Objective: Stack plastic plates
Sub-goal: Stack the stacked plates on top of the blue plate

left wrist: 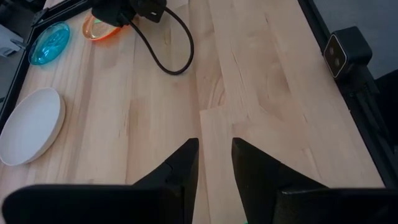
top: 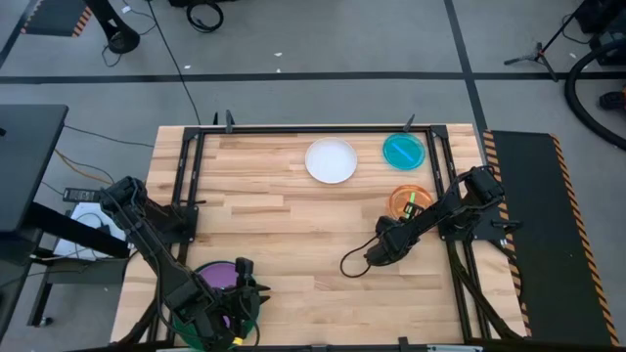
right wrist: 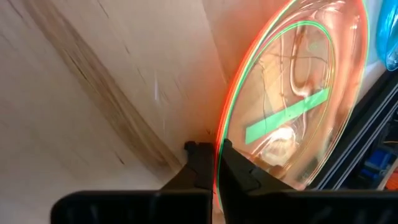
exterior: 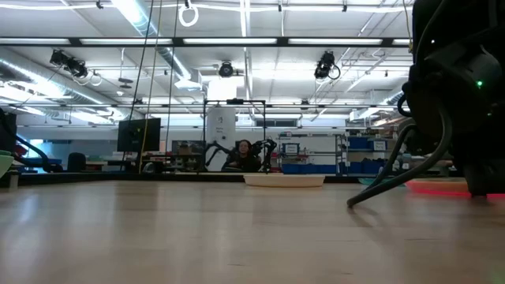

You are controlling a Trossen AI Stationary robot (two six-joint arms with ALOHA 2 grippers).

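Orange plate [right wrist: 292,106] rim pinched by right gripper [right wrist: 216,163], table's 3 o'clock; left gripper [left wrist: 214,163] narrowly open, empty, 7 o'clock.

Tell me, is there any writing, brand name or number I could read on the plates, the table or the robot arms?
None can be read.
The white plate, teal plate and orange plate carry no lettering; the orange one shows only a plain green strip.
Signs in the room behind the table are too small to read.

The white plate [top: 331,160] lies flat. Right of it lies the teal plate [top: 403,150]; the orange plate [top: 409,200] sits below that. A purple plate [top: 217,275] sits far left.
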